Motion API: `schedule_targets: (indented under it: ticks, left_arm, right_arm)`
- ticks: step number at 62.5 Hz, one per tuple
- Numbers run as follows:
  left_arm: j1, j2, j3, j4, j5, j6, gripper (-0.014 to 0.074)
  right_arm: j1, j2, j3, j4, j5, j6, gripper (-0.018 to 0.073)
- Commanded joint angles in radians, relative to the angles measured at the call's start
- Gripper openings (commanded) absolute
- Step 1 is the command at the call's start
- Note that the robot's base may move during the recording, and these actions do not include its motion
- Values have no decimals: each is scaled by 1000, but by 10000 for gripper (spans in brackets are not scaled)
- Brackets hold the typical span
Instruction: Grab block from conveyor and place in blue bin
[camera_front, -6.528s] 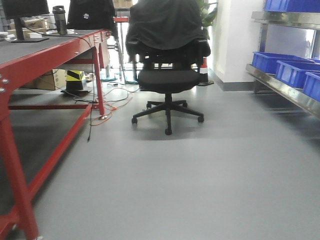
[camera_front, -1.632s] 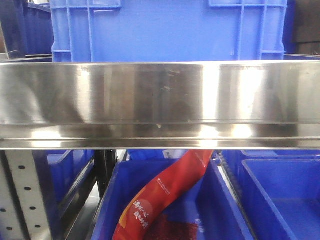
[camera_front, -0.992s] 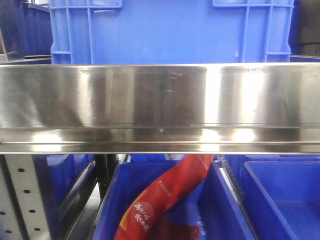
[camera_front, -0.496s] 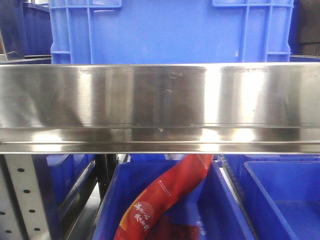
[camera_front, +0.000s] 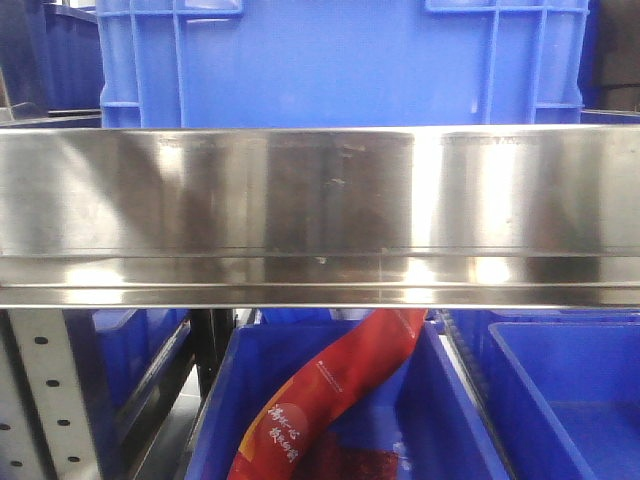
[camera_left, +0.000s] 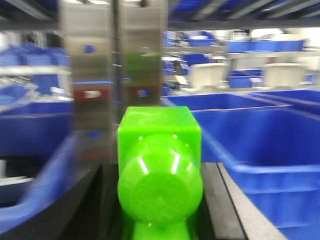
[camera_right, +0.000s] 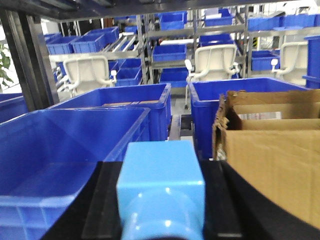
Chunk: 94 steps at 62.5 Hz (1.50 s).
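Observation:
In the left wrist view a bright green block (camera_left: 159, 135) sits between the black fingers (camera_left: 95, 205) of my left gripper (camera_left: 159, 200), which is shut on it. A light blue block (camera_right: 160, 165) is held the same way in my right gripper (camera_right: 161, 200), also shut. A blue bin (camera_left: 270, 145) lies ahead and right of the green block. Another blue bin (camera_right: 60, 140) lies ahead and left of the light blue block. The conveyor is out of view.
The front view is filled by a steel shelf rail (camera_front: 320, 210) with a large blue crate (camera_front: 340, 60) on top. Below it a blue bin (camera_front: 450, 400) holds a red packet (camera_front: 330, 400). An open cardboard box (camera_right: 275, 160) stands right of my right gripper. More racks of blue bins stand behind.
The front view went from open floor with an office chair to a close view of the steel shelf. Over the last second it has barely shifted.

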Motion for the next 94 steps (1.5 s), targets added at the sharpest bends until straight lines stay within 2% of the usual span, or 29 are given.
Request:
schedule_targets:
  ticks: [1,14,27,34,42,53,58,62,76,81,86,91,94]
  left_arm:
    - [-41,82,-50,-62,10,15,-111]
    - [-176,294,-220,-62,53,15,-111]
    - [-378,516,-416,-62,58,15,-111]
    - [-480,630,-480,-62,10,15,-111]
    - [-570,772,-531,-62,-129,15,-111]
    - [-593,921,-572,-70,-179,15,-111]
    - [-593,956,-572,-75,-179,15,-92]
    - [-593,977,-572,-75,-182,15,-24]
    - [-593,990,-572,-77,-241,15,363]
    - [-591,990,-572,-77,-273,15,405]
    - [-591,988,-572,-77,-288,15,400]
    - [-591,976,-573,-77,-292,15,393]
    - [-591,957,-573,-77,-294,15,351]
  right_arm:
    - [25,73,-66,7,-9,-12,-154]
    - [169,250,-205,7,-18,-12,-154]
    - [334,434,-316,7,-123,-12,-154]
    - [390,521,-371,7,-177,-12,-154]
    - [414,609,-406,7,-205,-12,-154]
    - [416,700,-408,7,-210,-12,-149]
    - [416,722,-408,7,-218,-12,-97]
    - [416,740,-408,7,-226,-12,2]
    - [416,774,-408,7,-226,-12,442]
    - [416,778,-408,7,-226,-12,534]
    - [416,771,-408,7,-226,-12,563]
    - [416,746,-408,7,-226,-12,539]
    - [416,719,-408,7,-220,-12,497]
